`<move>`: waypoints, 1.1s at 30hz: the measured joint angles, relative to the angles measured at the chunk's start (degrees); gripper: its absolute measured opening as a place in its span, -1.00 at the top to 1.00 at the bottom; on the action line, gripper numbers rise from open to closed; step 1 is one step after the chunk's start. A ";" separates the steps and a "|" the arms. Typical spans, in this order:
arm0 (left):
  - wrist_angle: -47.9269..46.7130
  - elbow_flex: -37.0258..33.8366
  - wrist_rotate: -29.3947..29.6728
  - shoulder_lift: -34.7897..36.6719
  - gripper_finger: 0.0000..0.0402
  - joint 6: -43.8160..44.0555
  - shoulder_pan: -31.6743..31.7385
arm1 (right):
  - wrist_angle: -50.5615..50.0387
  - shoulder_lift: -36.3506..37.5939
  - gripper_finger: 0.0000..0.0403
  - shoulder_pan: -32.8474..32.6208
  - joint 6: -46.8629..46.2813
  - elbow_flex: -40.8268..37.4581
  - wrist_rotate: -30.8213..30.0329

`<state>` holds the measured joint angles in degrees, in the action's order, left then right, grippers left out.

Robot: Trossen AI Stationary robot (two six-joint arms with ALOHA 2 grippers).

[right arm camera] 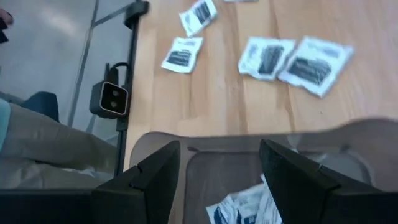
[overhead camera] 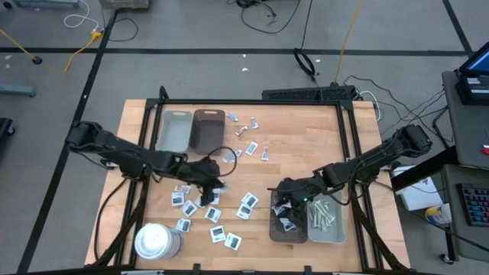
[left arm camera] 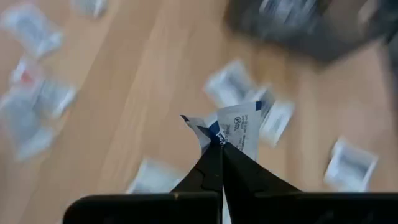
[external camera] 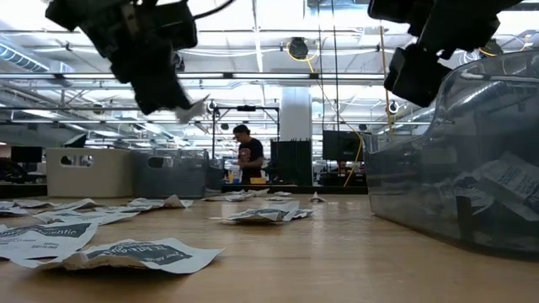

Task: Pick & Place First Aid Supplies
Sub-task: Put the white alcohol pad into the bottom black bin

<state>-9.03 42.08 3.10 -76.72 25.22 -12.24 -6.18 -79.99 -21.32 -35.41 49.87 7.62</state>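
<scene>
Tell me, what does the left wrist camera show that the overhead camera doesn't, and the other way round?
Only the left wrist view shows the left pincer shut on a white packet, lifted off the table. Only the overhead view shows the right pincer open over the brown tray, the grey tray beside it, and the white cylinder. Both show packets scattered on the wooden table.

Closed left gripper fingers pinching white packet, blurred packets scattered on wooden table
</scene>
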 joint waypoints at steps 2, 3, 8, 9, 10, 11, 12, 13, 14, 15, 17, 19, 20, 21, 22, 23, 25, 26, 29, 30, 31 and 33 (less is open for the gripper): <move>9.14 -3.02 0.76 0.23 1.00 0.53 -0.54 | 1.89 0.00 -0.06 0.00 1.67 0.00 -0.04; 13.69 -4.54 1.67 0.23 1.00 0.84 -1.12 | 2.96 0.00 -0.06 0.00 2.42 0.00 -0.08; 37.61 -12.69 8.28 0.23 1.00 1.99 -4.44 | 8.57 0.00 -0.05 0.00 4.82 0.00 -2.81; 41.35 -14.04 9.91 0.23 1.00 2.07 -5.07 | 9.73 0.00 -0.04 0.00 4.84 0.00 -3.77; 44.80 -15.26 11.82 0.23 1.00 2.05 -5.80 | 10.69 0.00 -0.04 0.00 4.87 0.00 -4.97; 47.58 -16.17 13.76 0.23 1.00 1.89 -6.47 | 11.56 0.00 -0.04 0.00 4.86 0.00 -6.11; 49.94 -16.92 15.28 0.23 1.00 1.85 -6.99 | 12.61 0.00 -0.04 0.00 4.87 0.00 -6.88; 51.61 -17.46 16.54 0.23 1.00 1.68 -7.49 | 13.76 0.00 -0.04 0.00 4.88 0.00 -7.77; 52.62 -17.67 17.48 0.23 1.00 1.27 -7.93 | 14.73 0.00 -0.04 0.00 4.87 0.00 -8.64; 53.07 -17.66 18.22 0.23 1.00 0.54 -8.33 | 15.62 0.00 -0.04 0.00 4.88 0.00 -9.64; 53.08 -17.48 19.57 0.23 1.00 -1.11 -8.97 | 17.31 0.00 -0.04 0.00 4.87 0.00 -12.46; 52.91 -16.70 20.00 0.23 1.00 -2.51 -9.31 | 19.13 0.00 -0.04 0.00 4.86 0.00 -15.50; 52.86 -15.96 20.02 0.23 1.00 -3.49 -9.32 | 20.36 0.00 -0.04 0.00 4.85 0.00 -17.00; 52.62 -15.09 20.19 0.23 1.00 -4.59 -9.28 | 21.57 0.00 -0.04 0.00 4.87 0.00 -18.32; 52.13 -13.93 20.66 0.03 1.00 -5.73 -9.15 | 22.66 0.00 -0.04 0.02 4.86 0.00 -19.63; 51.53 -12.54 20.98 -0.37 1.00 -6.88 -8.85 | 23.71 0.00 -0.04 0.08 5.00 0.00 -20.97; 48.84 -9.81 21.17 -1.04 1.00 -8.81 -8.17 | 25.17 0.00 -0.04 0.36 6.14 0.00 -23.35; 47.14 -8.43 21.19 -1.36 1.00 -9.36 -7.83 | 25.82 0.00 -0.04 0.56 6.45 0.00 -24.59; 43.18 -3.53 21.34 -3.54 1.00 -9.75 -6.62 | 27.58 0.00 -0.04 1.14 6.63 0.00 -27.59; 42.17 -2.54 21.34 -4.16 1.00 -10.01 -6.29 | 28.33 0.00 -0.04 1.43 6.58 0.00 -27.65; 41.71 -1.26 21.23 -4.98 1.00 -10.50 -5.94 | 28.94 0.00 -0.04 1.63 6.59 0.00 -27.57; 42.10 1.52 20.91 -6.70 1.00 -11.75 -5.43 | 29.24 0.00 -0.04 2.14 6.61 0.00 -27.36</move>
<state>33.06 43.60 24.02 -83.42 13.47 -17.67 23.06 -79.99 -19.18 -28.80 49.87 -19.74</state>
